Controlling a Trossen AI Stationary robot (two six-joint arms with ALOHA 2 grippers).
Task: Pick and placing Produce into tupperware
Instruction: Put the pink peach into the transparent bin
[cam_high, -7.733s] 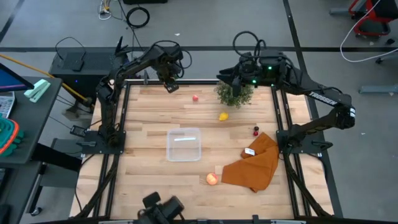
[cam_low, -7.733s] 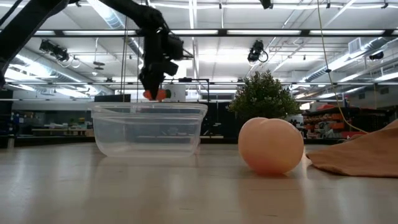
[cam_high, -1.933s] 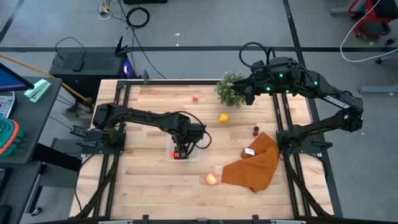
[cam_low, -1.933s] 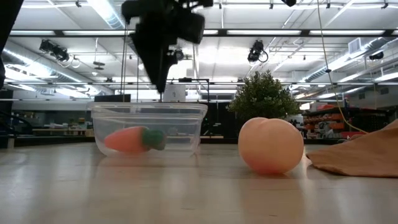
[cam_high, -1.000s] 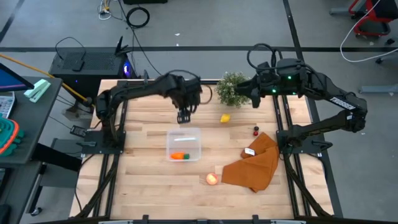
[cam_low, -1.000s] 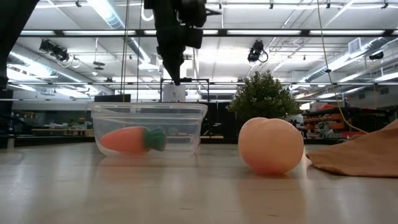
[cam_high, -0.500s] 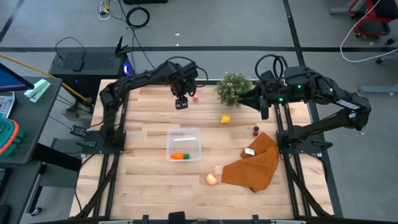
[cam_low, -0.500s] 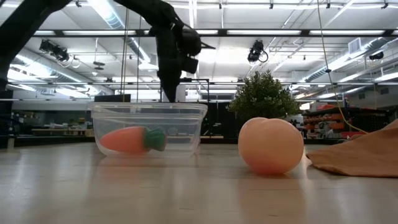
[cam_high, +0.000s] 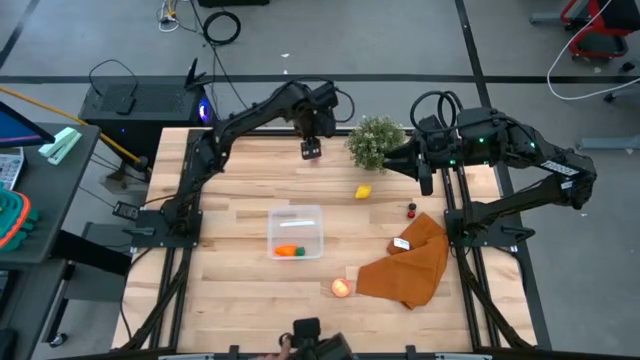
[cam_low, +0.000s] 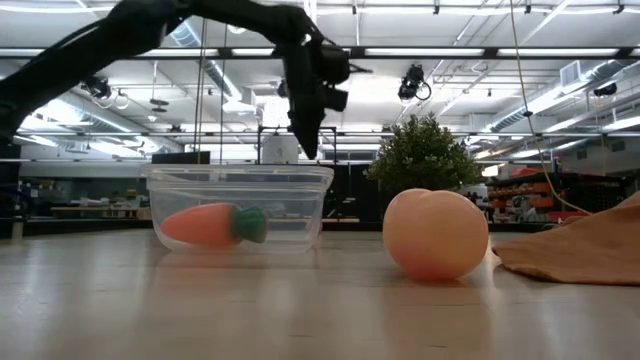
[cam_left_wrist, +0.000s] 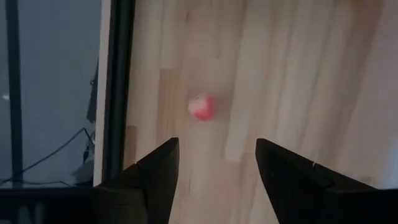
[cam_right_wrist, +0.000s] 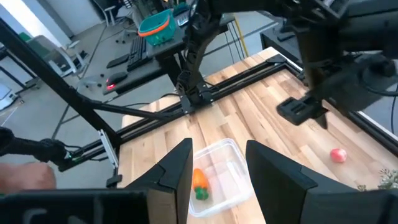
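My left gripper (cam_high: 311, 149) hangs open over the table's far edge, above a small red-pink fruit (cam_left_wrist: 202, 107) that lies on the wood ahead of its fingers; the fruit also shows in the right wrist view (cam_right_wrist: 337, 155). The clear tupperware (cam_high: 296, 232) stands mid-table with the orange carrot (cam_high: 288, 250) lying inside it; the carrot also shows in the low view (cam_low: 210, 224). The yellow lemon (cam_high: 360, 188), the tiny dark red berry (cam_high: 411, 209) and the pale peach (cam_high: 341, 287) lie on the table. My right gripper (cam_high: 398, 160) is open and empty, up beside the plant.
A bushy green potted plant (cam_high: 375, 142) stands at the far edge between the two grippers. A brown-orange cloth (cam_high: 410, 262) lies crumpled at the near right, beside the peach. Black frame rails run along the table's left and right sides.
My left gripper has gone from near the tupperware toward the table's far edge and a little to the right, ending over the small red-pink fruit. My right gripper has drawn back slightly toward the right edge. The carrot stays in the tupperware.
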